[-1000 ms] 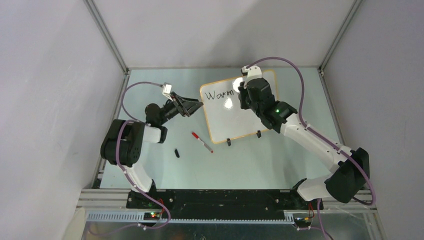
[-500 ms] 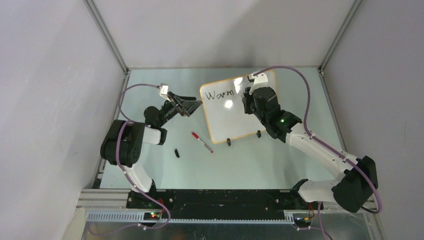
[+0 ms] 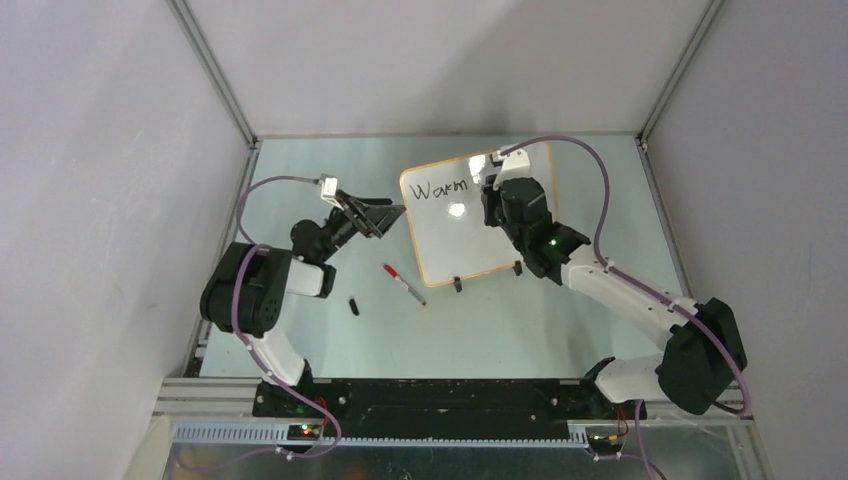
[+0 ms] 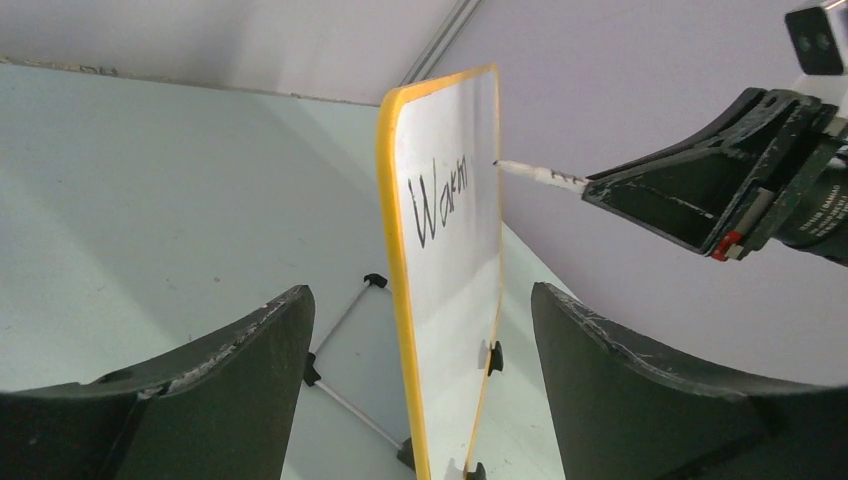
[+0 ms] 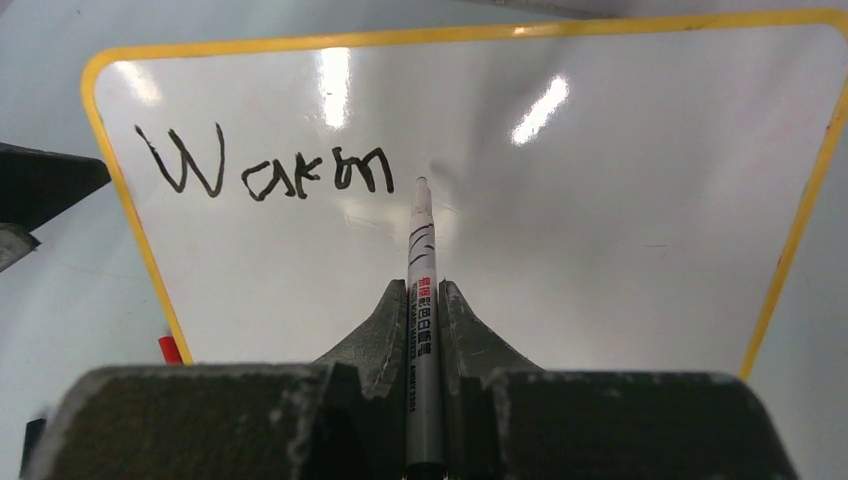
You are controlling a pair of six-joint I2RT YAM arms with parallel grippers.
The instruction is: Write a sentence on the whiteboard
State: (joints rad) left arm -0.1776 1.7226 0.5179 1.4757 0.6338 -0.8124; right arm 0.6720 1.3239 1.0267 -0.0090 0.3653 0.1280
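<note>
The whiteboard (image 3: 450, 235) stands on its two black feet (image 3: 457, 285) in the upper middle of the top view, on the pale bench (image 3: 500, 330). At the board's top left is the sentence (image 3: 441, 190), so far only one black word that reads like "Warm".

The right jaws are pressed together, pinching a thin white marker (image 5: 421, 260). Its black tip is at the board just right of the last letter and looks to touch it. The left jaws are spread wide. They hang by the board's left edge, one on each side, and do not touch it.

A white marker with a red end (image 3: 404, 285) lies on the bench below the board's lower left corner. A small black cap (image 3: 354, 306) lies farther to the lower left, apart from it.

From above, the right arm (image 3: 540, 235) covers the board's upper right part. In the left wrist view the board is seen almost from the side, so the letters look squeezed. The print on the held marker is too small to read.
</note>
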